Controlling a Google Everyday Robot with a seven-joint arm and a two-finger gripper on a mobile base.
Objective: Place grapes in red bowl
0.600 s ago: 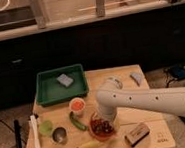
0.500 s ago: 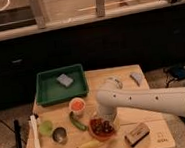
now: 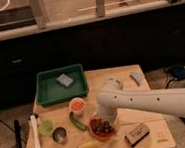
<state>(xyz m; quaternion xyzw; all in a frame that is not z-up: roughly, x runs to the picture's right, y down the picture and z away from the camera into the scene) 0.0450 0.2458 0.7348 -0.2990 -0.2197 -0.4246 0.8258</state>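
Presently the white arm [image 3: 154, 101] reaches in from the right across the wooden bench [image 3: 99, 80], and its pincer [image 3: 105, 120] hangs directly over the red bowl [image 3: 93, 131] near the front centre. How far the pincer is open, and whether it has hold of anything, I cannot tell; its dark end blends into what lies beneath it. The grapes [image 3: 103, 128] show as a dark lumpy cluster inside the red bowl, just under the pincer.

Other items noted:
- A white cup [image 3: 77, 105] with orange contents stands behind and left of the bowl.
- A green vegetable [image 3: 77, 122] lies between them.
- A small metal cup [image 3: 60, 135] stands at front left, a pale green item [image 3: 45, 127] just beside it.
- A white-handled tool [image 3: 35, 138] lies along the left edge.
- A yellow banana [image 3: 91, 145] lies in front of the bowl.
- A wooden-backed block [image 3: 137, 134] sits to the bowl's right.
- A green tray [image 3: 47, 91] at the rear left holds a grey sponge [image 3: 65, 80].

No lettering or brand mark can be read on any item.
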